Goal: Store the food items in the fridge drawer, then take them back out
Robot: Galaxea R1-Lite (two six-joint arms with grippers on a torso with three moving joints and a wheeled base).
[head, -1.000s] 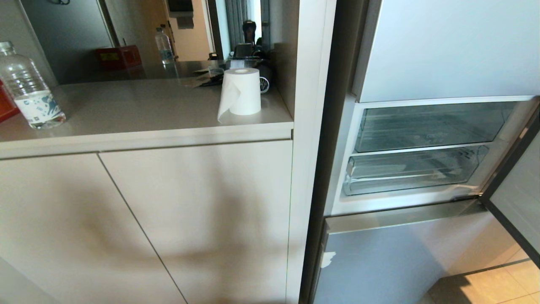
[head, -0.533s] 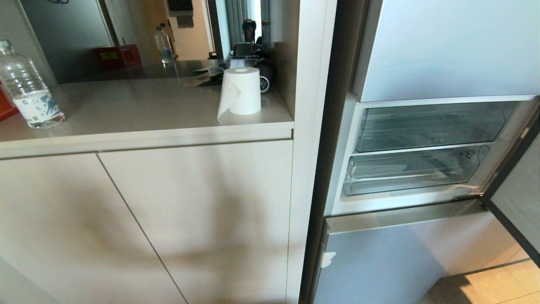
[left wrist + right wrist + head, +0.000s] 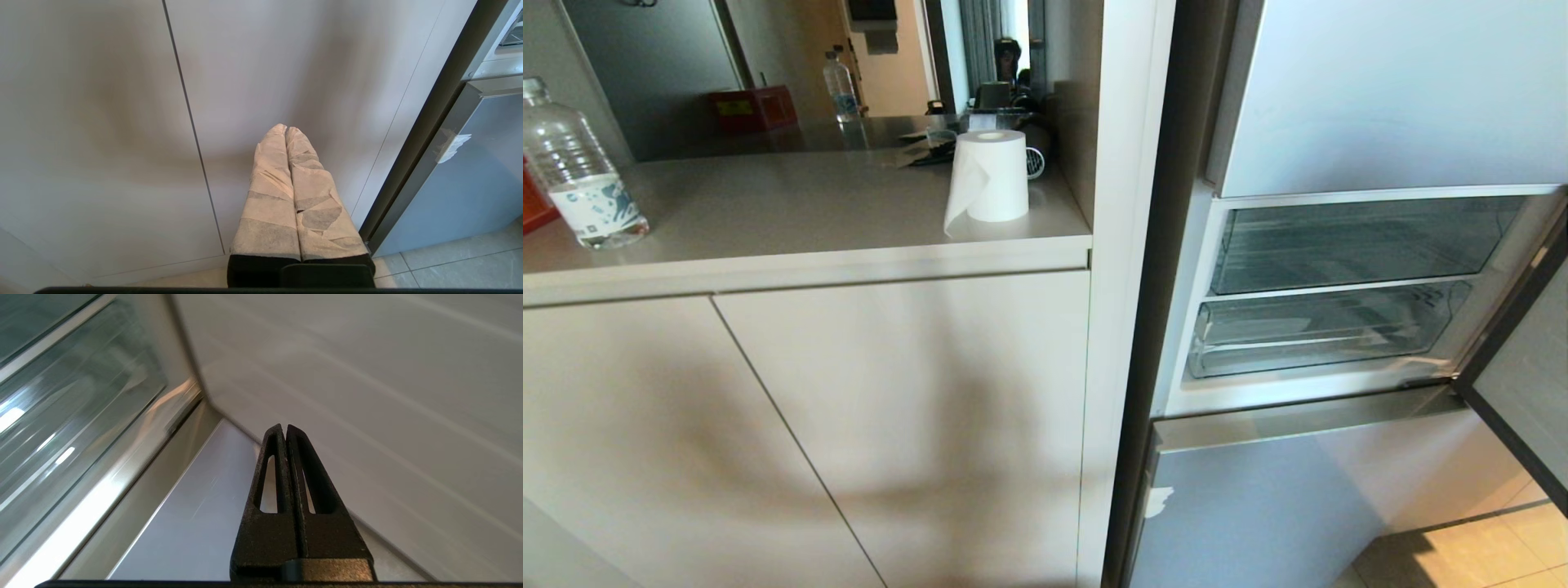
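Observation:
The fridge stands open on the right of the head view. The fridge drawer [image 3: 1323,331], clear and shallow with a stepped front lip, sits pushed in below a taller clear drawer [image 3: 1356,245]. Both look empty, and the food items are out of view. Neither gripper shows in the head view. My right gripper [image 3: 284,428], with black fingers shut on nothing, hangs low in front of the fridge, beside a clear drawer front [image 3: 69,416]. My left gripper [image 3: 286,130], with tape-wrapped fingers shut and empty, points at the cabinet doors [image 3: 286,61].
A beige counter [image 3: 768,204] left of the fridge carries a paper roll [image 3: 990,175] and a water bottle [image 3: 576,167]. The open fridge door [image 3: 1523,384] juts out at the right edge. A pale blue-grey lower door [image 3: 1258,506] is closed above the tile floor [image 3: 1486,547].

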